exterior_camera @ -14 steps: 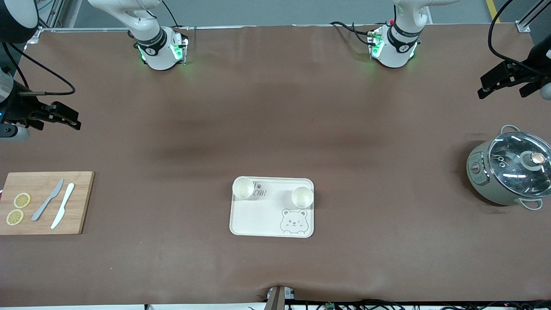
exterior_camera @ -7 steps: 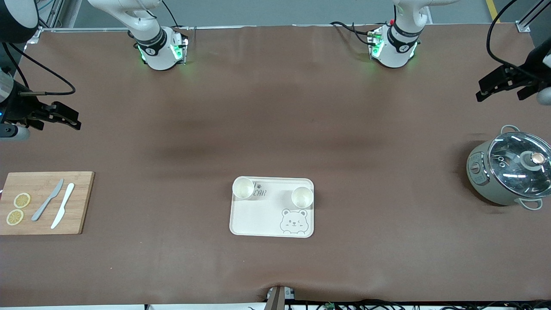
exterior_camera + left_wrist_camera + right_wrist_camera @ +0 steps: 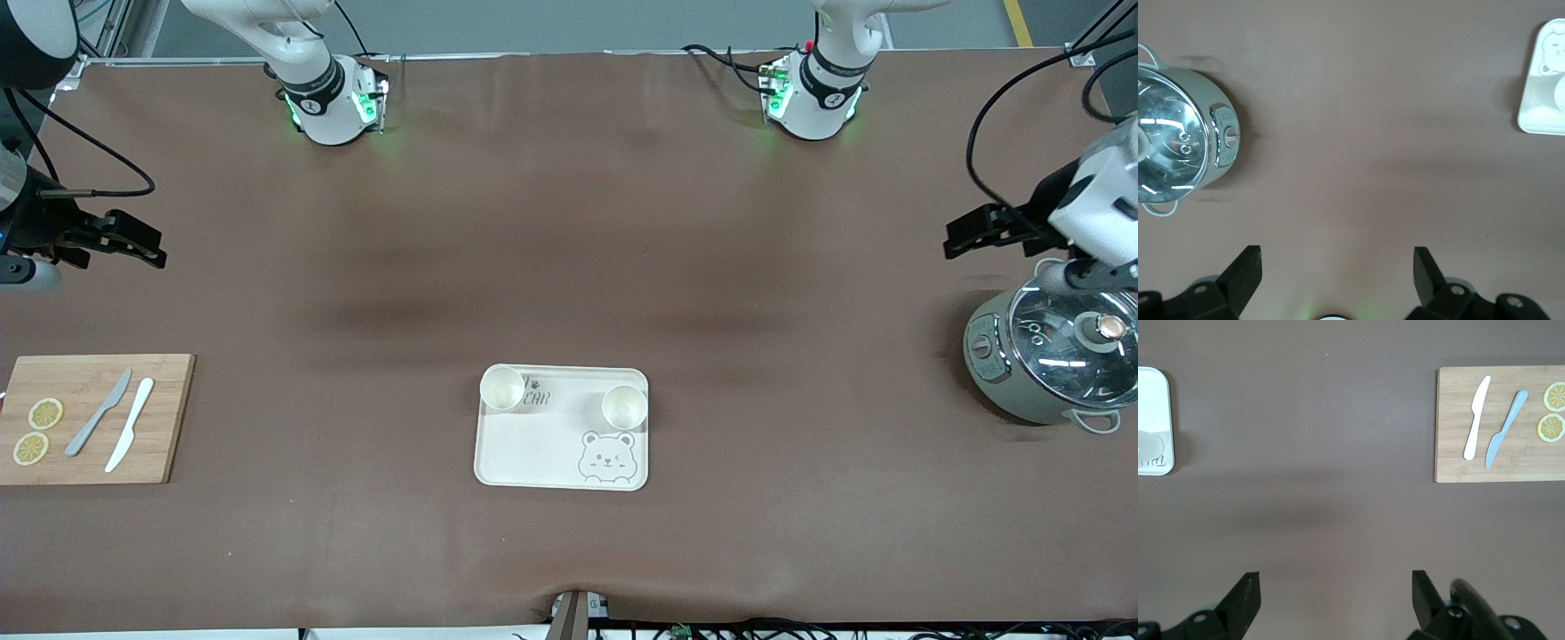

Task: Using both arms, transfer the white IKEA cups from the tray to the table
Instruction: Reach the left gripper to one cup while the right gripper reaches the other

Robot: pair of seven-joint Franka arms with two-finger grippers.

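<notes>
Two white IKEA cups stand upright on the cream bear tray [image 3: 533,449] in the middle of the table. One cup [image 3: 502,388] is at the tray's corner toward the right arm's end, the other cup [image 3: 623,407] toward the left arm's end. My left gripper [image 3: 965,240] is open and empty, up over bare table beside the pot; its wrist view [image 3: 1337,257] shows the tray's edge [image 3: 1533,123]. My right gripper [image 3: 142,242] is open and empty, over bare table at the right arm's end; its wrist view [image 3: 1335,581] shows the tray's edge [image 3: 1158,420].
A grey-green pot with a glass lid [image 3: 1053,356] stands at the left arm's end, also in the left wrist view [image 3: 1178,133]. A wooden board [image 3: 93,418] with two knives and lemon slices lies at the right arm's end, also in the right wrist view [image 3: 1511,460].
My left gripper has swung toward the table's middle and come down over the table beside the pot. The right arm, the cups and the tray have not moved.
</notes>
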